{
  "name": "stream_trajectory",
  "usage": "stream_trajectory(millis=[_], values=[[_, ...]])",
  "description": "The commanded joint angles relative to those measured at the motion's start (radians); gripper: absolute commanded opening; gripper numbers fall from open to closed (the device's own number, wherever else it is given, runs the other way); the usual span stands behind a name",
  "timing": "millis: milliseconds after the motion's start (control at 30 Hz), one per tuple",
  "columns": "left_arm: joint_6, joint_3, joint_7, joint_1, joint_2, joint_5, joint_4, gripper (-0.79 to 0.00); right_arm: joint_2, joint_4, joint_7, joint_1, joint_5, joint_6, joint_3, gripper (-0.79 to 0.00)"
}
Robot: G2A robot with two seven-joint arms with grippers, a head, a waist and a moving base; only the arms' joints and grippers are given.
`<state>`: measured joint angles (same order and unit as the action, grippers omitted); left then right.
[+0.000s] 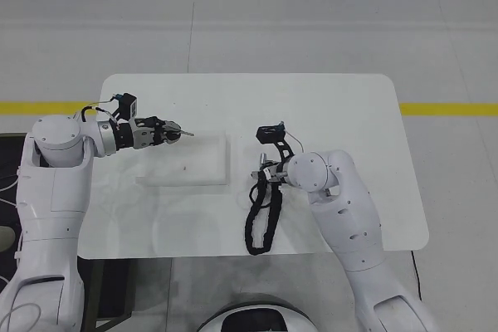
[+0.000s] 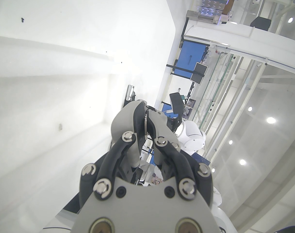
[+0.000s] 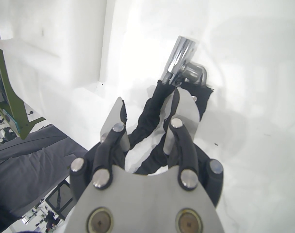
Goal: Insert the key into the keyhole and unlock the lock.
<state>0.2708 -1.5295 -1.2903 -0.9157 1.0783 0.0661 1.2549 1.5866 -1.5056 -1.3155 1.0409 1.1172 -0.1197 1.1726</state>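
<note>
The left pincer (image 1: 173, 131) is closed flat on the key (image 2: 145, 125), whose thin blade pokes out just past its tips and points toward the other arm. Well apart from it, beyond a white foam block (image 1: 195, 158) on the table (image 1: 340, 108), the right pincer (image 3: 151, 109) stands about half open and grips nothing. One strand of the black sleeved loop (image 1: 260, 224) runs between its fingers unpinched. The chrome lock (image 3: 182, 54) lies on the table just ahead of that pincer's tips. I cannot make out the keyhole.

The main risk is that the lock is loose. If the key presses on it before the right pincer has it firmly, the body will likely slide or roll away. Closing on the soft sleeve rather than the metal would give poor control of where the keyhole faces. The key is held only by its thin head, so an off-centre touch could twist it in the pads. A low path across could also catch the foam block.
</note>
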Motion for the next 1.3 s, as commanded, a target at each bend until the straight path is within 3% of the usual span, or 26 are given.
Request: stream_trajectory(millis=[0, 167, 267, 367, 433, 700, 1033, 1267], values=[[0.000, 0.000, 0.000, 0.000, 0.000, 0.000, 0.000, -0.785, 0.006, 0.010, 0.004, -0.002, -0.008, -0.005, -0.007, -0.437], [0.000, 0.000, 0.000, 0.000, 0.000, 0.000, 0.000, -0.785, 0.017, 0.035, 0.009, -0.011, 0.013, -0.003, -0.015, -0.449], [0.000, 0.000, 0.000, 0.000, 0.000, 0.000, 0.000, -0.785, 0.022, 0.051, 0.019, -0.015, 0.026, -0.004, -0.010, -0.511], [0.000, 0.000, 0.000, 0.000, 0.000, 0.000, 0.000, -0.785, 0.027, 0.058, 0.019, -0.017, 0.031, -0.005, -0.005, -0.600], [0.000, 0.000, 0.000, 0.000, 0.000, 0.000, 0.000, -0.785, 0.030, 0.060, 0.020, -0.016, 0.036, -0.003, 0.000, -0.785], [0.000, 0.000, 0.000, 0.000, 0.000, 0.000, 0.000, -0.785, 0.035, 0.023, 0.045, -0.003, 0.018, -0.010, 0.061, -0.785], [0.000, 0.000, 0.000, 0.000, 0.000, 0.000, 0.000, -0.785, 0.023, -0.096, 0.108, 0.005, -0.205, 0.018, 0.240, -0.785], [0.000, 0.000, 0.000, 0.000, 0.000, 0.000, 0.000, -0.785, 0.023, -0.096, 0.108, 0.005, -0.205, 0.018, 0.240, -0.785]])
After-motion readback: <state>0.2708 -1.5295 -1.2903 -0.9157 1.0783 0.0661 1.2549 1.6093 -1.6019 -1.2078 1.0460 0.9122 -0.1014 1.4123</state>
